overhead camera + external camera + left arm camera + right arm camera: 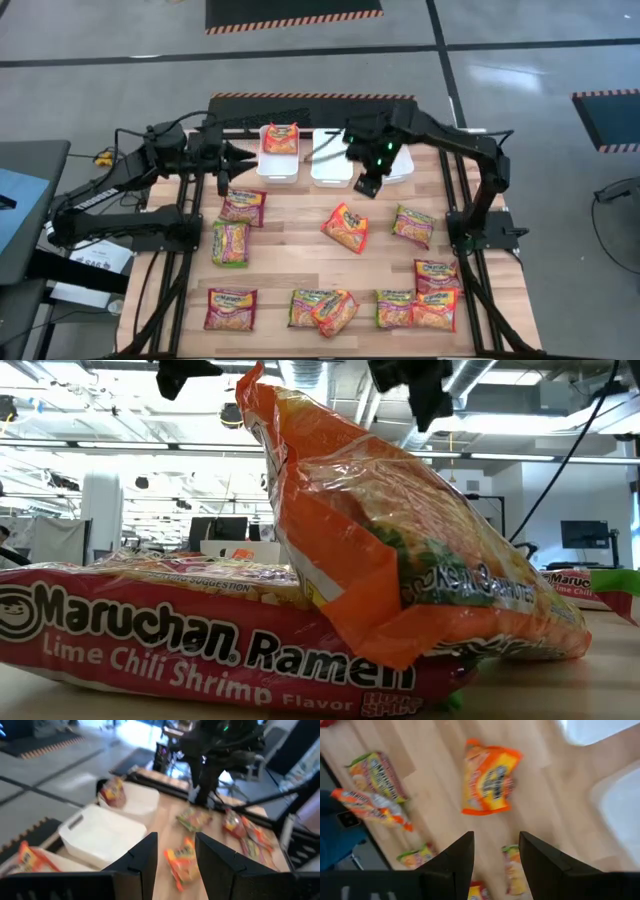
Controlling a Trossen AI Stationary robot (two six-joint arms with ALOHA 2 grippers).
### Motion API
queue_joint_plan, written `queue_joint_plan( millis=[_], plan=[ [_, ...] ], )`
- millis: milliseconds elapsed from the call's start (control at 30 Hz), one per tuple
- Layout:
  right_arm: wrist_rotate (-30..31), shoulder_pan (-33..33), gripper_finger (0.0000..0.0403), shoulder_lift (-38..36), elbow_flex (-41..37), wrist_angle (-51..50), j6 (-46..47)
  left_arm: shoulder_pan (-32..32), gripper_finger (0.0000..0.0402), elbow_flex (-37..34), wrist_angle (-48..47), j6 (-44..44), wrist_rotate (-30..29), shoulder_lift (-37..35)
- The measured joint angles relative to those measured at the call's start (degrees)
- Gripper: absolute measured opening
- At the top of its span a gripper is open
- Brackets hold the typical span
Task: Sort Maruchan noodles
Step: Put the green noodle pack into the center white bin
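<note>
Several Maruchan packets lie flat on the wooden table: a red one (243,207), green ones (230,243) (412,225), an orange one (345,227) in the middle, and more along the near edge (322,310). One orange packet (280,137) lies in the left white bin (276,167). My left gripper (250,158) (175,860) hovers open beside that bin. My right gripper (366,187) (495,855) is open and empty above the table near the bins, with the orange packet (490,777) ahead of its fingers. In the low view an orange packet (400,550) leans on a red one (200,645).
Three white bins stand in a row at the table's far edge: the left one, the middle one (331,172), and the right one (405,172) partly under my right arm. The left wrist view shows a packet (112,792) at the farthest bin. Bare wood lies between the packets.
</note>
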Motion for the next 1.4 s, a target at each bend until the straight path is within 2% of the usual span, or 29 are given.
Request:
queue_joint_plan(
  millis=[300, 567, 633, 733, 900, 1067, 1400],
  plan=[
    [3.1, 15.9, 0.0179, 0.2, -1.3, 0.1, 12.6, 0.0, 0.0116, 0.0, -7.8, -1.5, 10.5, 0.3],
    [2.6, 27.8, 0.0179, 0.2, -10.1, 2.2, 22.0, -0.7, 0.0116, 0.0, -11.2, -0.2, 12.0, 0.3],
    [0.4, 30.0, 0.0179, 0.2, -12.2, 4.9, 23.7, -0.9, 0.0116, 0.0, -11.3, 0.7, 12.1, 0.3],
    [-3.2, 32.4, 0.0179, 0.2, -14.4, 7.5, 25.5, -0.9, 0.0116, 0.0, -11.3, 1.0, 12.0, 0.3],
    [-5.7, 35.6, 0.0178, 0.0, -18.0, 10.1, 26.1, -0.9, 0.0116, 0.0, -11.3, 0.9, 11.9, 0.3],
    [-8.4, 37.7, 0.016, -1.3, -22.9, 11.4, 25.7, -0.9, 0.0116, 0.0, -11.3, 0.7, 11.8, 0.3],
    [-7.7, 39.5, 0.0129, -14.5, -37.3, 16.0, 26.4, -0.9, 0.0116, -0.1, -11.3, -2.7, 5.7, 0.3]
  ],
)
